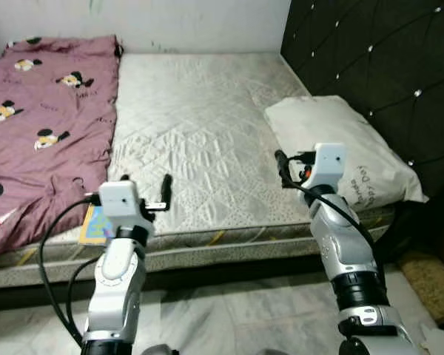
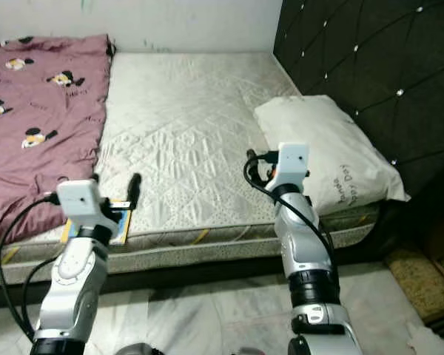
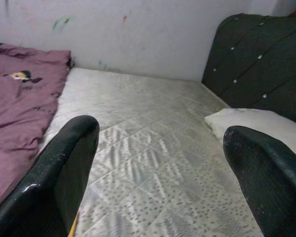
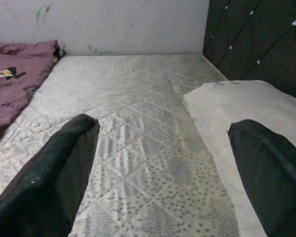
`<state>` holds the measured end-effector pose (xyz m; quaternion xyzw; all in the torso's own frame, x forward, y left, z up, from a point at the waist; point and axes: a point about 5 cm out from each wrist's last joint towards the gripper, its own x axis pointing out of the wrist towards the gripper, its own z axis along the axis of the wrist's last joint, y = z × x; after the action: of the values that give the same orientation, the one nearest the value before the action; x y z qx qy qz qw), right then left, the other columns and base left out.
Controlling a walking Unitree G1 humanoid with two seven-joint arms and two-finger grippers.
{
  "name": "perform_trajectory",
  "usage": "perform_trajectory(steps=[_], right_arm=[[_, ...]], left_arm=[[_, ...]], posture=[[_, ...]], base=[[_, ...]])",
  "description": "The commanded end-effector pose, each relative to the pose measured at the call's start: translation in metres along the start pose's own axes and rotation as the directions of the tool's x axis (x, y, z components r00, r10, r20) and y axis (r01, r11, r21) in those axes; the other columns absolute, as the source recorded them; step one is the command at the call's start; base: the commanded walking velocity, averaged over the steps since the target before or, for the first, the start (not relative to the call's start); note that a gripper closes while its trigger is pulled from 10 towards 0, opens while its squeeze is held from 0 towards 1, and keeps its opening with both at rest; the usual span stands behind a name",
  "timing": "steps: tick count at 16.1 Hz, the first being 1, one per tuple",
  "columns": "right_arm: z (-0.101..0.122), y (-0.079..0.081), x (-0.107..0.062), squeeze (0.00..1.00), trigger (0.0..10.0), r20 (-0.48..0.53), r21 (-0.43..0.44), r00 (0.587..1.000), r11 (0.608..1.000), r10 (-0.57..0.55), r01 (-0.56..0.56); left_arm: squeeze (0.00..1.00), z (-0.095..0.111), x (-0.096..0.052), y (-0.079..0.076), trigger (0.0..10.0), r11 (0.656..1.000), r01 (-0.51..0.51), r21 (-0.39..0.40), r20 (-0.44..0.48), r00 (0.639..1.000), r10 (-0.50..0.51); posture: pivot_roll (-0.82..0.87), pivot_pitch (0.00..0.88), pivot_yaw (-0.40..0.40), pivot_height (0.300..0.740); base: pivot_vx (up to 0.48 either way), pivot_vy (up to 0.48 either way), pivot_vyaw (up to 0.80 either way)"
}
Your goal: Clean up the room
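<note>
Both end effectors, left (image 3: pixel 158 168) and right (image 4: pixel 163 168), seemingly spread wide over mattress (image 1: pixel 200 140)

This is a bedroom in a home. A wide bed with a bare, pale grey quilted mattress (image 1: pixel 200 133) takes up most of the scene, set against a scuffed white wall (image 3: pixel 138 34) with small paint marks. Along the bed's right edge rises a dark, diamond-tufted upholstered headboard (image 1: pixel 385 66) studded with shiny buttons, and a white pillow with printed lettering (image 1: pixel 340 144) lies at the near right corner of the mattress, against it. A mauve blanket printed with cartoon mouse figures (image 1: pixel 44 111) covers the left side. Below the bed's near edge is a pale marbled tile floor (image 1: pixel 229 318).
</note>
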<state>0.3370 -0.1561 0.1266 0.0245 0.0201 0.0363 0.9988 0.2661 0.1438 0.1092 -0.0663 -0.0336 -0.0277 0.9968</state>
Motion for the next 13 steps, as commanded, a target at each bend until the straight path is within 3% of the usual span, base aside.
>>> perform_trajectory(steps=[1,11,13], right_arm=[[0.0024,-0.0004,0.0004,0.0,10.0,0.008,0.001,1.0,1.0,0.002,-0.002],[-0.0028,-0.0063,-0.0009,0.0,10.0,-0.004,-0.024,1.0,1.0,-0.008,0.007],[-0.0037,-0.0073,-0.0012,0.0,10.0,-0.005,-0.026,1.0,1.0,-0.006,0.006]], left_arm=[[0.0,0.0038,0.0003,0.0004,10.0,1.0,0.004,0.001,0.016,1.0,-0.004],[0.0,0.0016,0.0,0.0002,10.0,1.0,0.008,0.005,0.004,1.0,-0.008],[0.0,-0.0004,0.0003,0.0013,10.0,1.0,-0.023,0.02,-0.008,1.0,0.023]], posture=[[-0.07,0.012,-0.023,0.74],[-0.07,0.014,-0.021,0.74],[-0.07,0.013,-0.021,0.74]], base=[[0.394,0.0,0.0],[0.379,0.0,0.0],[0.142,0.0,0.0]])
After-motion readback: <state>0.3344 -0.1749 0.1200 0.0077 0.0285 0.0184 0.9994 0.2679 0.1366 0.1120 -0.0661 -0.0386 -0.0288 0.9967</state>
